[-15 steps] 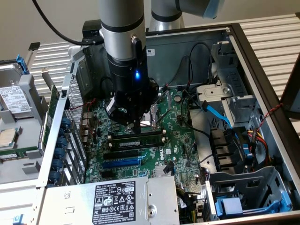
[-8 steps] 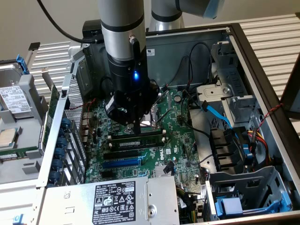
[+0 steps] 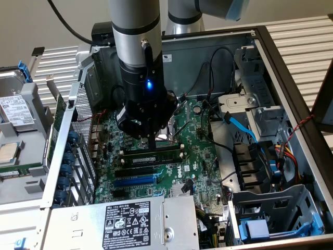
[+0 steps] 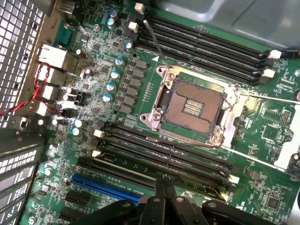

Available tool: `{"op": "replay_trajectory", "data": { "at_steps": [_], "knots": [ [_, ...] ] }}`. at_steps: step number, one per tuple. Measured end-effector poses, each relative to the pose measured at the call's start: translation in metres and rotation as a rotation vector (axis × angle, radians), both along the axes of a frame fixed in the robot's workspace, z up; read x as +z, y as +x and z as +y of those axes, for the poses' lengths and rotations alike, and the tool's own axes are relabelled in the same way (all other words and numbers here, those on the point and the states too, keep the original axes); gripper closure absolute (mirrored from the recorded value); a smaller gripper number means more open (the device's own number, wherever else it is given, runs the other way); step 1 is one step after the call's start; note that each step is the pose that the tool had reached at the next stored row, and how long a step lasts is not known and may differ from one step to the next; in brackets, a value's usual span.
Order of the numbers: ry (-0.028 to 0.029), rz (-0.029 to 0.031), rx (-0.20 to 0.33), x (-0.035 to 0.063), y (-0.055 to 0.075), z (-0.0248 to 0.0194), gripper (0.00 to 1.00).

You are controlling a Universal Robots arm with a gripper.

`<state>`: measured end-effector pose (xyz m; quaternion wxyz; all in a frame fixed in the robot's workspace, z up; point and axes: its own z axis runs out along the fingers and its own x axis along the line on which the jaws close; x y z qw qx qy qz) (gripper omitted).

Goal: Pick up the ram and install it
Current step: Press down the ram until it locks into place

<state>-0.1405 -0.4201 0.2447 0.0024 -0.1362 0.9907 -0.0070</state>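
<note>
The ram [image 3: 151,153], a thin green stick with black chips, stands on edge in one of the black memory slots of the green motherboard [image 3: 203,156] inside the open computer case. My gripper [image 3: 152,142] hangs straight above the stick's middle with its fingers shut together, tips at or just over its top edge; I cannot tell whether they touch it. In the wrist view the shut gripper [image 4: 165,182] sits over the near bank of slots, where the ram [image 4: 131,161] runs slantwise. Nothing is between the fingers.
The bare CPU socket [image 4: 194,105] lies between two banks of black slots. A blue expansion slot [image 3: 134,180] sits near the power supply [image 3: 125,224]. Cables [image 3: 242,127] and drive bays crowd the exterior view's right; a hard drive [image 3: 15,109] lies outside on its left.
</note>
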Motion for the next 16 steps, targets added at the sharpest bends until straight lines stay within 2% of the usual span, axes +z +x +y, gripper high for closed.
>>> {"op": "replay_trajectory", "data": {
  "at_steps": [7,16],
  "knots": [
    [-0.0056,0.0000,-0.079,0.0000,0.0000,0.0000,0.89],
    [-0.0092,0.0001,-0.186,0.0000,0.0000,0.0000,0.89]
  ]
}}
